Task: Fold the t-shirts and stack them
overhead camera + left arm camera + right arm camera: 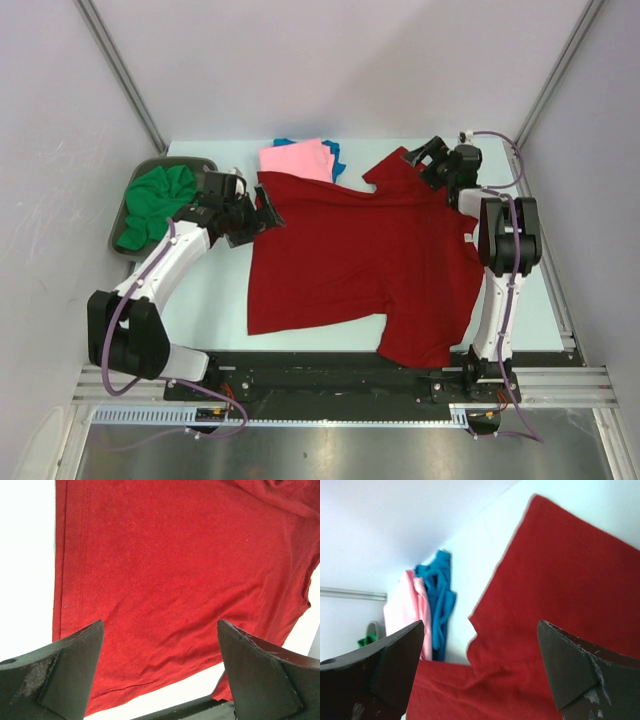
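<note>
The dark red t-shirt (350, 255) lies spread flat on the table (215, 310), a sleeve reaching the front edge. It fills most of the left wrist view (190, 570) and the right and lower part of the right wrist view (560, 610). My left gripper (262, 215) is open and empty over the shirt's far left corner. My right gripper (425, 160) is open and empty above the far sleeve. A folded pink shirt (297, 159) lies on a blue shirt (333, 152) at the back; both show in the right wrist view, pink (410, 612) and blue (437, 600). A green shirt (157, 203) is bunched in the grey tray (131, 197).
White walls close in the table on the left, right and back. A black rail (330, 380) with the arm bases runs along the near edge. The grey tray sits at the table's far left edge.
</note>
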Tool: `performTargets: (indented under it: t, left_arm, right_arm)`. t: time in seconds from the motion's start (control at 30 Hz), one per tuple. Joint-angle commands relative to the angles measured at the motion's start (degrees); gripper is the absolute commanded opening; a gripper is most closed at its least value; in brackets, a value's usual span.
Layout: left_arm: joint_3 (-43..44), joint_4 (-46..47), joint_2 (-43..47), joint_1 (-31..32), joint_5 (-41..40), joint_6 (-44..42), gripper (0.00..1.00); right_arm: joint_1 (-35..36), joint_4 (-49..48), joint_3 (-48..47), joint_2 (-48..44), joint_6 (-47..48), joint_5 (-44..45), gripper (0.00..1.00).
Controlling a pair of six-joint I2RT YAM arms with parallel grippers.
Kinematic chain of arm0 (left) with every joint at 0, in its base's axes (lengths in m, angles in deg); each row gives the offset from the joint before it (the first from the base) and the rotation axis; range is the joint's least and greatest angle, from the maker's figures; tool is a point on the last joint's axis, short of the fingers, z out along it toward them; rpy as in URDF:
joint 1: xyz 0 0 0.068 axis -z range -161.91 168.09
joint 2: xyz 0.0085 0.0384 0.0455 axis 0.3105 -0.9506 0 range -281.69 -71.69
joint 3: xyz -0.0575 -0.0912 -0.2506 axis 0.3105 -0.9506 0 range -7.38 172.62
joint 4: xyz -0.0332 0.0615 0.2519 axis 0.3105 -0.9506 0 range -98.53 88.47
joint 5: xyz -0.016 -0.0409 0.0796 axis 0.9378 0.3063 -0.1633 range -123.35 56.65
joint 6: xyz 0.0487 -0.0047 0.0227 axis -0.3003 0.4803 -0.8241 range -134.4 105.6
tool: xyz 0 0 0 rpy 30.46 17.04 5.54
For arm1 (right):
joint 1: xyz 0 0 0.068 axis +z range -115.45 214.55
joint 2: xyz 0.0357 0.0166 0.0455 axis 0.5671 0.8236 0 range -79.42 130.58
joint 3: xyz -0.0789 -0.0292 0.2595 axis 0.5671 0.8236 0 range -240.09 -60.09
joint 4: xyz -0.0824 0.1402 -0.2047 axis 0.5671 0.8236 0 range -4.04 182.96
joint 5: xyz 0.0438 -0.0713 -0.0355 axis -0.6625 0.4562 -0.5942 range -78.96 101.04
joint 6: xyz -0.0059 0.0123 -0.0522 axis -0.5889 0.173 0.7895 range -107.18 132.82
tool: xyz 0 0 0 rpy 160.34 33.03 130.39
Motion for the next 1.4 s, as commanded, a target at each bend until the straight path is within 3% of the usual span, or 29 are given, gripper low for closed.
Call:
performTargets:
  t: [0.0, 0.07, 0.2, 0.37, 0.93, 1.37]
  left_arm:
    - [2.19, 2.17, -1.99, -0.54, -0.38, -2.15, 1.0]
    - [2.1, 2.26, -2.17, -0.62, -1.16, -2.59, 1.0]
    - [2.1, 2.17, -3.31, -1.15, -1.52, -2.59, 1.0]
    - [2.1, 2.26, -4.28, -1.5, -1.17, -2.68, 1.0]
    - [0.78, 4.19, -7.0, -1.85, 1.47, -1.62, 1.0]
    - [0.96, 4.36, -8.76, -1.77, 1.91, -0.83, 0.99]
  right_arm:
    - [0.32, -10.15, -10.71, 5.1, -2.6, -6.34, 1.0]
    - [1.02, -9.09, -16.4, 8.51, -2.16, -6.6, 1.0]
    - [3.04, 3.02, -29.57, 15.03, 2.04, -5.9, 1.0]
    - [4.36, 8.58, -38.22, 19.96, 3.64, -4.67, 0.99]
    - [4.98, 11.21, -33.05, 21.28, 0.83, -12.05, 1.0]
    - [5.33, 24.84, -39.72, 26.29, 4.16, -5.82, 1.0]
